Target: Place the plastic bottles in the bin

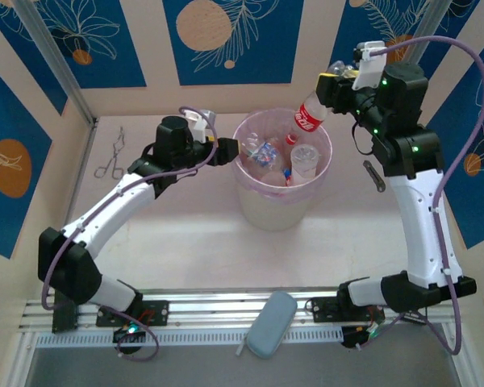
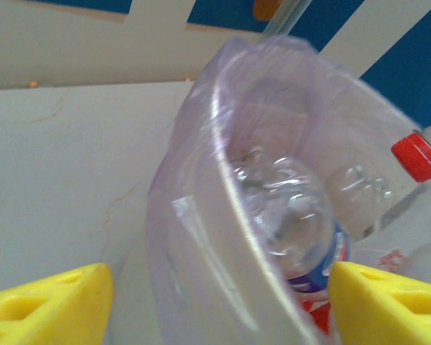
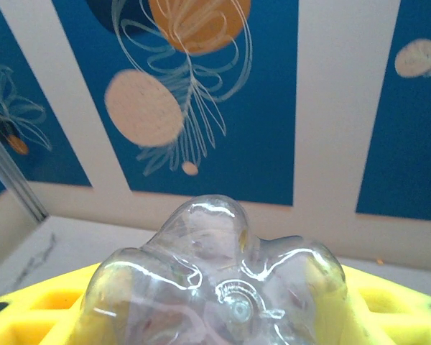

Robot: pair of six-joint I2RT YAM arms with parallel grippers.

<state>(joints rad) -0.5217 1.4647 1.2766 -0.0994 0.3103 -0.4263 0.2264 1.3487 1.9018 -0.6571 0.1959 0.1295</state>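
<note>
The bin [image 1: 262,205], a round translucent lilac bucket, stands mid-table with several plastic bottles in it. My right gripper [image 1: 336,87] is shut on a clear bottle [image 1: 310,116] with a red label and red cap. It hangs cap-down over the bin's far right rim. The bottle's base [image 3: 223,287] sits between the yellow fingers [image 3: 388,309]. My left gripper [image 1: 228,150] is open at the bin's left rim [image 2: 201,237]. Its yellow fingers [image 2: 50,305] stand wide apart, one on each side of the rim. Just inside lies a clear blue-labelled bottle [image 2: 294,215]. The red cap [image 2: 416,157] shows beyond.
Metal forceps [image 1: 111,157] lie on the table at the far left. A grey-blue pouch [image 1: 271,324] rests on the near rail between the arm bases. A small dark object [image 1: 374,176] lies right of the bin. Patterned walls close in on three sides.
</note>
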